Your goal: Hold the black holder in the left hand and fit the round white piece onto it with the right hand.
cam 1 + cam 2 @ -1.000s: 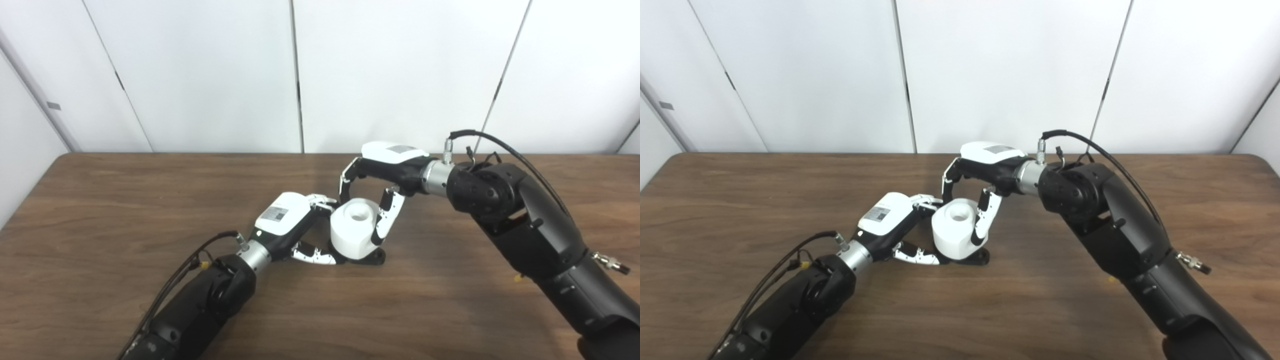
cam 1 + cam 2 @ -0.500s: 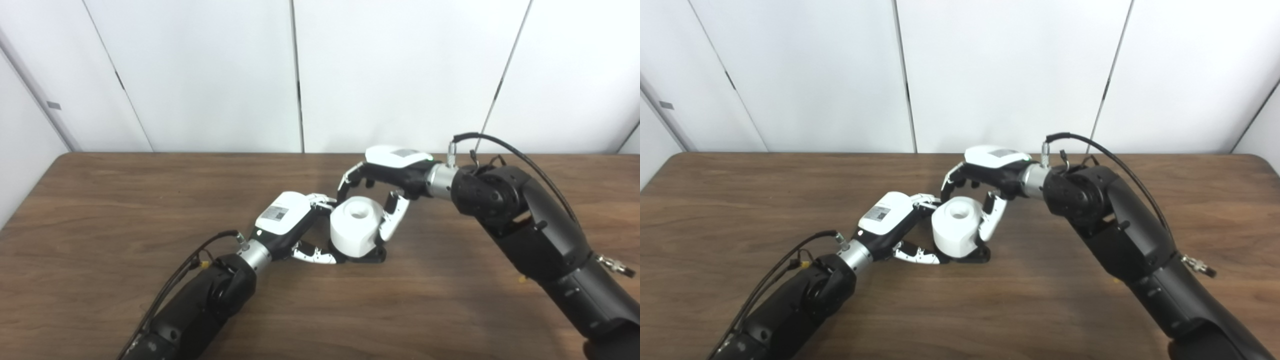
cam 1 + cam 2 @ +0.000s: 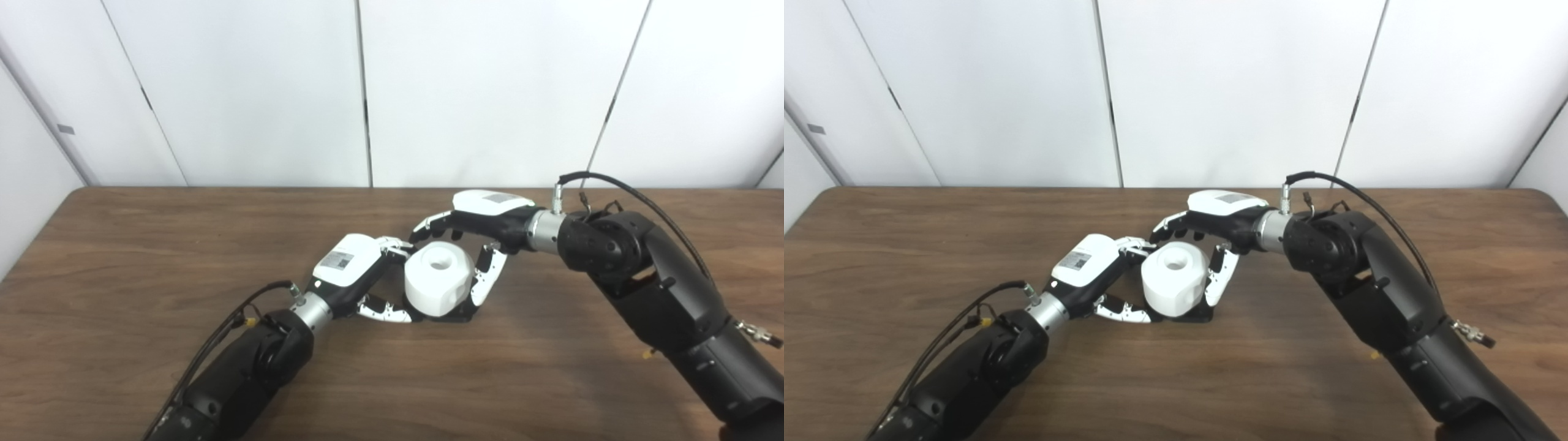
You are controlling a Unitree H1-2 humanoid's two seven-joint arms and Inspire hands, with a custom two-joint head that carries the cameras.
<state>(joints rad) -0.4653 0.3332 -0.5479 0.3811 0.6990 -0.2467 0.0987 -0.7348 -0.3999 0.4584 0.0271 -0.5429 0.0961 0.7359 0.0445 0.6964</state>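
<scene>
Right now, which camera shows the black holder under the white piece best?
The left eye view: the black holder shows as a dark strip below the round white piece. The right eye view shows a similar sliver, no clearer.

Round white piece (image 3: 438, 278) apparently atop black holder (image 3: 456, 315)

Brown wood-grain table (image 3: 122, 245) runs the full width of both views, rounded corner at far left. White panelled wall (image 3: 245, 92) stands behind it, split by dark vertical seams, with a small grey plate on the far-left panel. Tiny yellow speck (image 3: 1373, 354) on the right arm, possibly a connector; too small to tell.
</scene>
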